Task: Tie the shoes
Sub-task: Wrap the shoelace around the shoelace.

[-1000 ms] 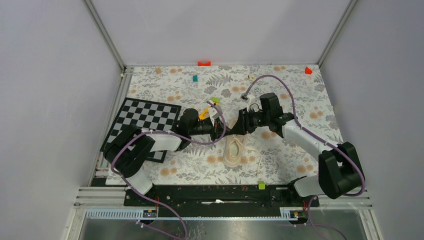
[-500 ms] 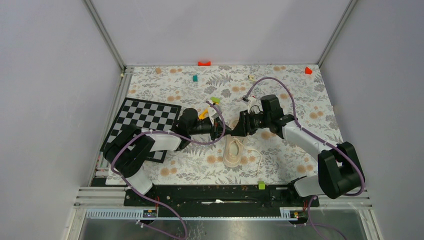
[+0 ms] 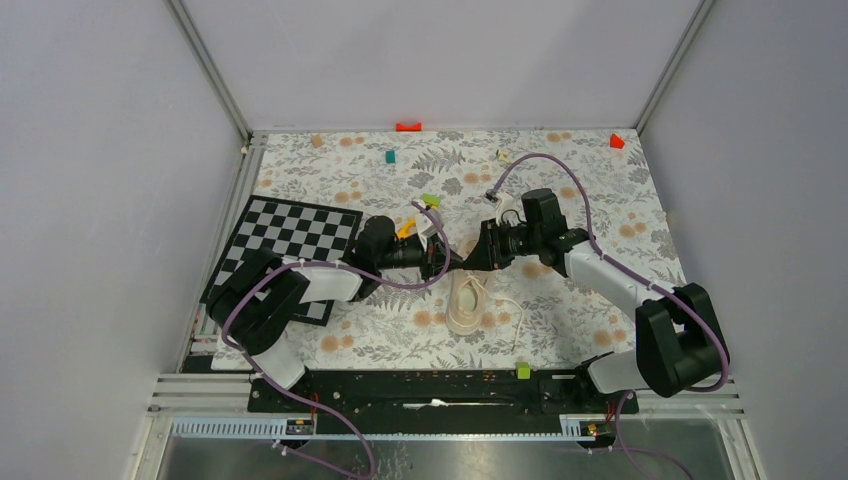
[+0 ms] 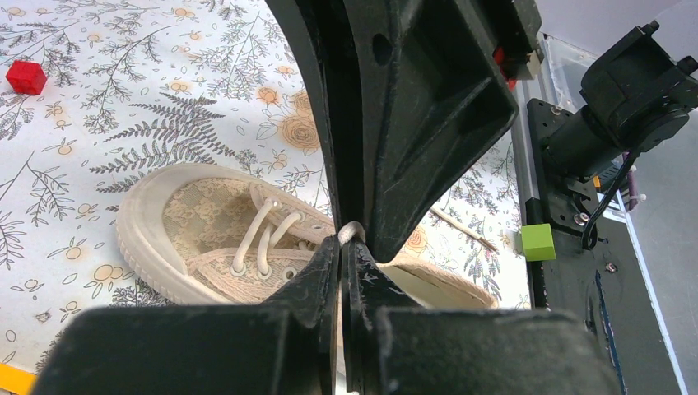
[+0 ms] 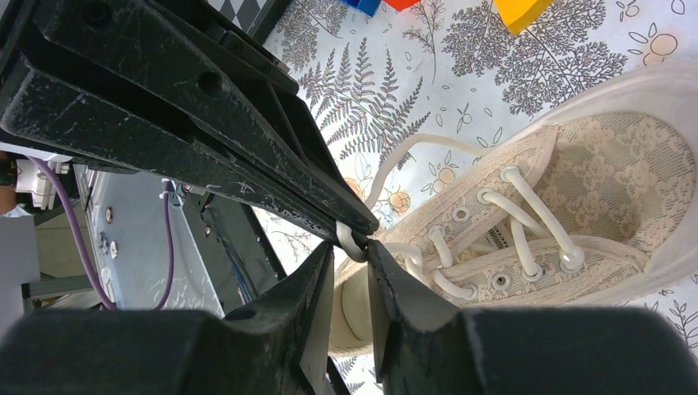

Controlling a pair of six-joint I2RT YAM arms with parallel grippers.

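In the middle of the desk [image 3: 600,170], between the two arms, the shoe [image 3: 468,300] lies with its lace [image 5: 527,218] threaded but untied: no knot or bow shows, and one end trails loose beside it. The left gripper [image 4: 342,247] is clamped on the lace above the tongue, while the right gripper [image 5: 350,255] stands slightly apart around that same stretch. Tying looks barely begun, with crossing, looping and tightening all left. No container is in view

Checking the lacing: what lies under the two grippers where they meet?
The sneaker, front laces threaded, on the flowered cloth. The left gripper covers its middle and rear eyelets.
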